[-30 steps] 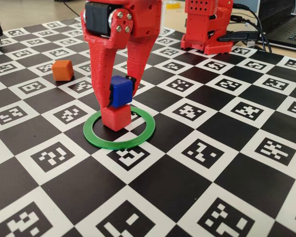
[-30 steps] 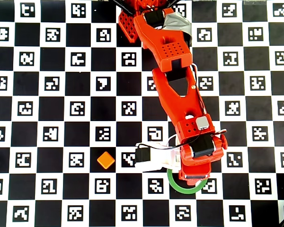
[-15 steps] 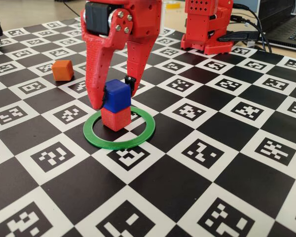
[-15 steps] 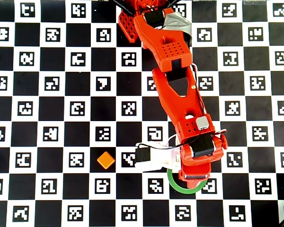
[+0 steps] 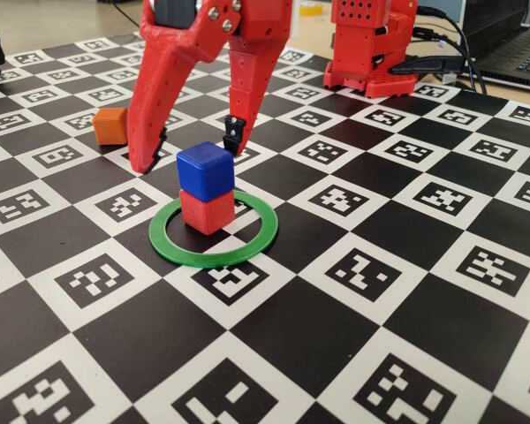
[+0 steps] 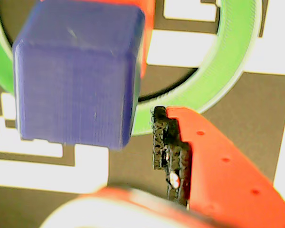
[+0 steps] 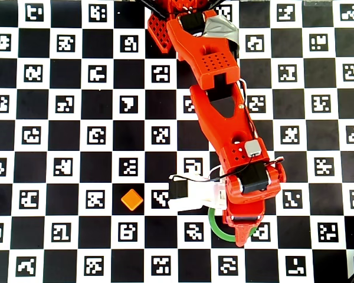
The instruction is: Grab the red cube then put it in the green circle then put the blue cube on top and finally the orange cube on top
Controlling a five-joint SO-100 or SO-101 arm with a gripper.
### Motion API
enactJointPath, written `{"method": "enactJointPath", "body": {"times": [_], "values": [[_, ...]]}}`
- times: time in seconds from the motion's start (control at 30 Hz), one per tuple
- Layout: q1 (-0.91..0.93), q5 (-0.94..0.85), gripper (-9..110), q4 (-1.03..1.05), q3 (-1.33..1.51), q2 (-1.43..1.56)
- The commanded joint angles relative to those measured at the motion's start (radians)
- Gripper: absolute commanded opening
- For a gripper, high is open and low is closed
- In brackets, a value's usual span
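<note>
1. On the checkered marker desk (image 5: 406, 291), seen from my fixed view, the blue cube (image 5: 205, 170) sits squarely on top of the red cube (image 5: 207, 210), and the pair stands inside the green circle (image 5: 214, 252), toward its far-left part.

2. Above and just behind the stack, my red hand (image 5: 191, 147) hangs spread wide, one finger to the left of the blue cube and the other behind it to the right; neither finger touches the cube, and the hand holds nothing.

3. Off to the left in the fixed view, the orange cube (image 5: 111, 125) rests on the desk well apart from the ring, partly hidden behind the left finger.

4. From my wrist view, the blue cube (image 6: 78, 71) fills the upper left, a strip of the red cube (image 6: 149, 33) shows along its right side, and the green circle (image 6: 228, 71) curves around behind both. One finger (image 6: 218, 161), with its dark pad, lies to the right of the blue cube with a clear gap between them.

5. From the overhead view, the arm (image 7: 224, 118) covers the stack; only an arc of the green circle (image 7: 213, 227) shows beside it, and the orange cube (image 7: 131, 199) lies to the left.
</note>
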Motion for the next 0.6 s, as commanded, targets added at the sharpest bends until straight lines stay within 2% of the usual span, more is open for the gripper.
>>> {"method": "enactJointPath", "body": {"times": [0.0, 0.23, 0.57], "values": [[-0.009, -0.002, 46, 0.041, -0.078, 0.064], [-0.002, -0.040, 47, 0.055, 0.043, 0.207], [0.037, -0.066, 46, -0.112, 0.560, 0.571]]}}
